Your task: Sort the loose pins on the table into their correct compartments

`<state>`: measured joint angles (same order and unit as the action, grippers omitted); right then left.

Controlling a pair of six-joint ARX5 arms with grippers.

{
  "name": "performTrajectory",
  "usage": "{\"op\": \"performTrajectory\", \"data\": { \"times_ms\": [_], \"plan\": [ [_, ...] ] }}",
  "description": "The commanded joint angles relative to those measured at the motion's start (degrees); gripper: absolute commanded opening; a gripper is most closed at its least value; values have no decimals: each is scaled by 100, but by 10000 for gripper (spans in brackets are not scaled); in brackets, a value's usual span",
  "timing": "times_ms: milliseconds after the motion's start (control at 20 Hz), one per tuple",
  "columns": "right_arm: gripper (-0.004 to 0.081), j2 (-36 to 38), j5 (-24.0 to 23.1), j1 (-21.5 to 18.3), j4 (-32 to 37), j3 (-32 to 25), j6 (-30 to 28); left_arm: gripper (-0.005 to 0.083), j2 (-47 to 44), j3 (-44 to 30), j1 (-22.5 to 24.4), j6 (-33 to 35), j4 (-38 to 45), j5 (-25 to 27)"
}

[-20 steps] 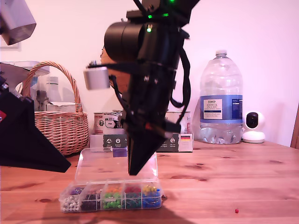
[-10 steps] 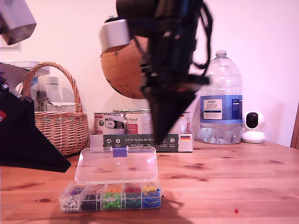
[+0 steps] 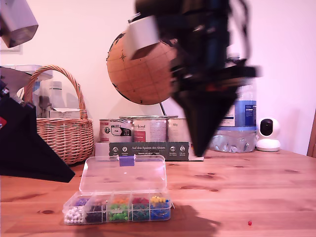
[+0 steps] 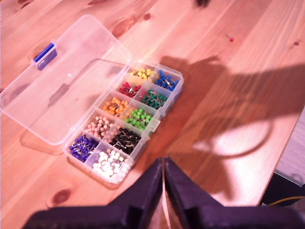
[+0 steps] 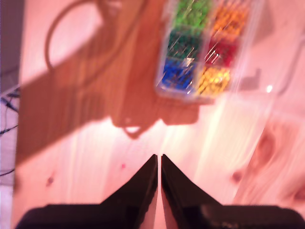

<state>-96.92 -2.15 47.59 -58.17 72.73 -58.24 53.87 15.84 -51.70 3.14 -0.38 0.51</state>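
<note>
A clear plastic box of compartments (image 3: 118, 208) stands on the pine table (image 3: 256, 187) with its lid open, holding pins sorted by colour in two rows (image 4: 124, 119). One loose red pin (image 3: 250, 223) lies on the wood towards the exterior view's right, far from the box (image 4: 231, 38). My second gripper (image 3: 201, 152), blurred, hangs shut above the table between box and pin; its wrist view shows the box's blue and yellow end (image 5: 200, 47) and a faint pink dot (image 5: 123, 166) ahead of the jaws (image 5: 158, 157). My first gripper (image 3: 71, 176) rests shut at the exterior view's left (image 4: 164, 162).
Behind the box stand a wicker basket (image 3: 61, 126), a cork globe (image 3: 140, 74), tins (image 3: 133, 131) on a flat carton (image 3: 148, 149), a large water bottle (image 3: 237, 123) and a small white camera (image 3: 268, 134). The table's edge (image 4: 286, 157) runs close beside my first gripper.
My second gripper has swung from just over the box towards the exterior view's right, rising a little on the way. My first gripper, the box and the red pin have not moved.
</note>
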Motion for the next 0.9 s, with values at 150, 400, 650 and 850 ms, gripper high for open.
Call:
{"op": "performTrajectory", "data": {
  "times_ms": [150,400,650,850],
  "plan": [
    [-13,892,-122,-50,570,-1056,-83,-24,46,-127,22,-11,170,24],
    [-13,1539,-140,-52,1274,-2144,-485,-24,46,-127,22,-13,195,24],
    [-13,1543,17,-188,1825,-2356,-966,-24,46,-127,22,-17,177,24],
    [73,1499,310,-402,1377,-2356,-1274,-24,46,-127,22,-15,195,24]
  ]
}}
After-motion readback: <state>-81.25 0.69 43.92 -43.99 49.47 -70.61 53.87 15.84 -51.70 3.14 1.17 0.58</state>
